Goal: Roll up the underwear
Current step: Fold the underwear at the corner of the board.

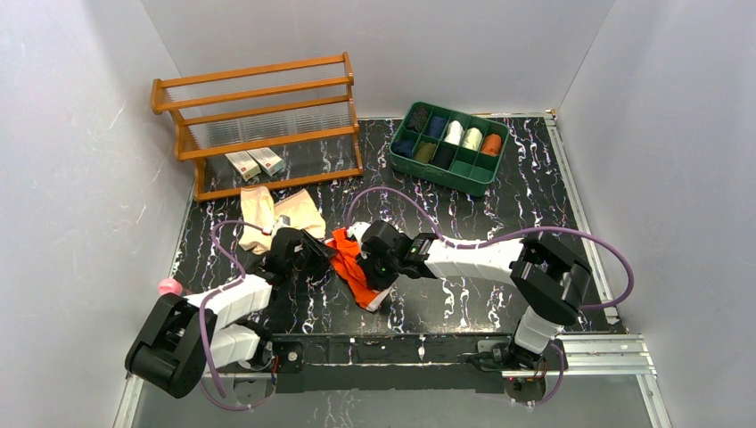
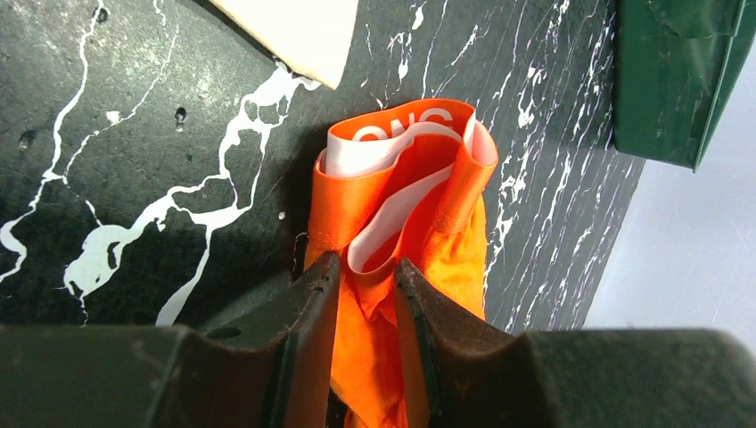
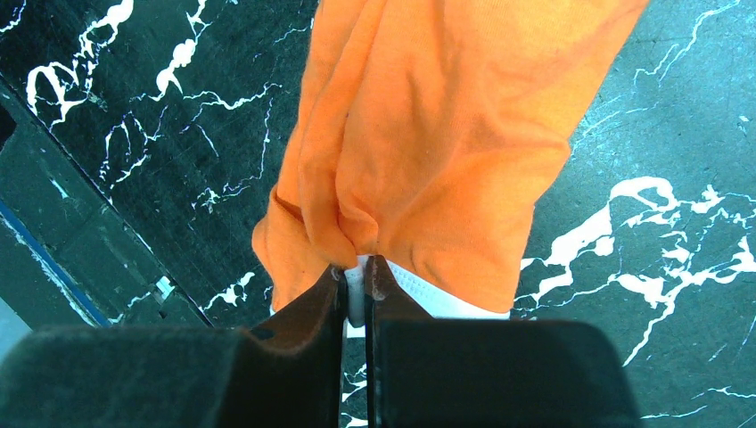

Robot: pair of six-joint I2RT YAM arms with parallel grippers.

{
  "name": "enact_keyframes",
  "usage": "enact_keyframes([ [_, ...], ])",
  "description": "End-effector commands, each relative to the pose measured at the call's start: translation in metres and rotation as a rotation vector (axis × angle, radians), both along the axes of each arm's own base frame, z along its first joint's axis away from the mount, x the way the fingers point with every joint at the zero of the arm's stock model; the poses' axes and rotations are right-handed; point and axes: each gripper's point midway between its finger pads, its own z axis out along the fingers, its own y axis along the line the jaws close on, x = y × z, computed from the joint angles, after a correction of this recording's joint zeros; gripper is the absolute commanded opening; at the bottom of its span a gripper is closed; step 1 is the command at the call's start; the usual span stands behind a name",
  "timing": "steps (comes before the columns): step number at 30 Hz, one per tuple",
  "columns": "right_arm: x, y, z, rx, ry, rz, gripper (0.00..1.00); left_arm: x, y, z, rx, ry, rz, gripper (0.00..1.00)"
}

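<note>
The left end effector (image 2: 365, 294) closes on and the right end effector (image 3: 357, 276) clenches the orange underwear (image 1: 355, 263), bunched and unrolled on the bench (image 1: 499, 214). The tan underwear (image 1: 276, 214) lies loose behind it; I judge 0 of 2 rolled.

The orange underwear (image 1: 365, 290) lies bunched mid-bench (image 1: 464, 294), the left pincer (image 1: 324, 254) and right pincer (image 1: 364, 266) both at it. Tan underwear (image 1: 272, 214) lies beside a wooden rack (image 1: 258, 116); a green tray (image 1: 448, 169) sits at the back.
</note>
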Motion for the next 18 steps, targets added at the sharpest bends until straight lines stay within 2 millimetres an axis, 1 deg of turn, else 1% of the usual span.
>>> enact_keyframes([
  [1,0.001,0.005,0.016,0.056,-0.017,-0.005,0.15,0.008,0.001,0.004,-0.017,-0.043,0.022,0.27],
  [6,0.0,0.005,0.015,0.058,-0.013,-0.005,0.15,0.009,-0.001,0.004,-0.022,-0.041,0.019,0.25],
  [13,-0.002,0.005,0.014,0.058,-0.008,-0.002,0.15,0.009,-0.001,-0.001,-0.009,-0.028,0.014,0.16],
  [16,-0.002,0.004,0.013,0.057,-0.007,-0.001,0.15,0.011,-0.001,0.002,-0.008,-0.04,0.009,0.1],
  [18,-0.002,0.004,0.014,0.057,-0.007,0.0,0.15,0.011,-0.008,0.009,-0.025,-0.048,-0.024,0.04],
])
